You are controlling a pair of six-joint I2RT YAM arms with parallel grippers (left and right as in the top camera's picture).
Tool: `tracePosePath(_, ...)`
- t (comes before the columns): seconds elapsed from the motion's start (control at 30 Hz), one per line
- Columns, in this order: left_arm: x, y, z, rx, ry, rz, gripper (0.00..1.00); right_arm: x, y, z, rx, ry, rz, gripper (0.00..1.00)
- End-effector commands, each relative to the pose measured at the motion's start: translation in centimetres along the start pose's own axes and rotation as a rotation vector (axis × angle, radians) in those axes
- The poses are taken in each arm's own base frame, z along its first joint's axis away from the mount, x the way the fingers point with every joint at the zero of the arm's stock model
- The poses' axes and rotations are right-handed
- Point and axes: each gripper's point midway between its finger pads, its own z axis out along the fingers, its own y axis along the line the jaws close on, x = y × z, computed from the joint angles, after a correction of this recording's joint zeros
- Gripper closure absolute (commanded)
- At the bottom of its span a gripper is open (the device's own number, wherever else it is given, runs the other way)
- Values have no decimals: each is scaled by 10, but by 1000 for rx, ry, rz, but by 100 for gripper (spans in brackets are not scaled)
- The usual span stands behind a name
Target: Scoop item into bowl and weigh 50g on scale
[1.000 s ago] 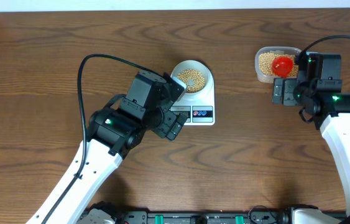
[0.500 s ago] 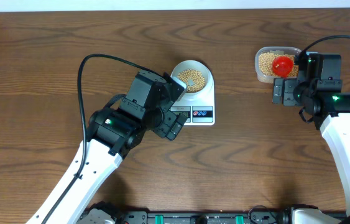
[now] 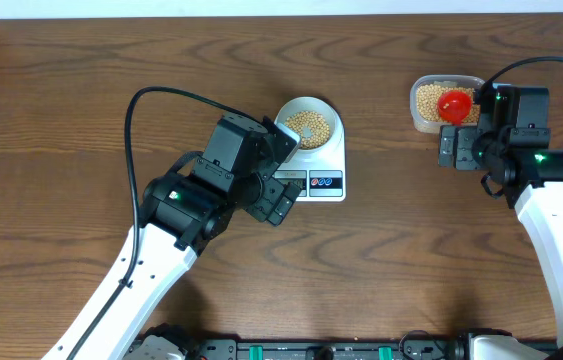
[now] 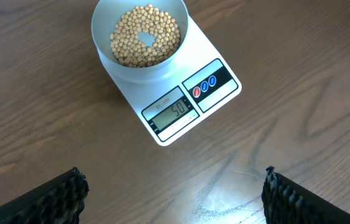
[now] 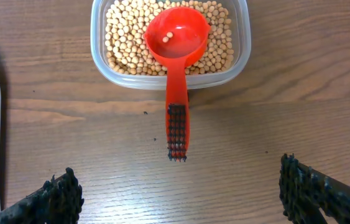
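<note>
The pale bowl (image 3: 310, 122) holds tan beans (image 4: 145, 35) and stands on the white scale (image 3: 325, 160). In the left wrist view the bowl (image 4: 105, 55) sits at the scale's (image 4: 224, 98) far end, and the display (image 4: 173, 111) reads 50. My left gripper (image 4: 173, 193) is open and empty, above bare table in front of the scale. My right gripper (image 5: 179, 193) is open and empty, just short of the handle of a red scoop (image 5: 178, 43). The scoop rests in a clear tub (image 5: 242, 50) of beans (image 5: 119, 43).
The clear tub (image 3: 419, 118) with the red scoop (image 3: 454, 103) stands at the back right. The left arm (image 3: 196, 195) lies beside the scale's left front. The right arm (image 3: 541, 190) runs along the right edge. The wooden table (image 3: 401, 260) is bare elsewhere.
</note>
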Motion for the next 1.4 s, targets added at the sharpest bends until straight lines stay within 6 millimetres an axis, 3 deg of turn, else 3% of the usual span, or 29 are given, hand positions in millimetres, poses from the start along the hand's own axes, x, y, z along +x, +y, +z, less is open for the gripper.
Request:
tracePosePath(0.0,-1,-1,0,11,0,15,8,-10,-2,-7,-1,-29,-2,1)
tracePosePath(0.5,1,0,8,6,24,14,8,-10,-2,-7,-1,-29,-2,1)
tracePosePath(0.87,12,5,54,10,135,-9,8,-10,-2,-7,-1,-29,-2,1)
tracePosePath(1.0,13,8,75,-6,162,-138,8,-10,-2,-7,-1,-29,-2,1)
tracePosePath(1.37,28,13,103,-67,237,-447,8,-10,-2,-7,-1,-29,-3,1)
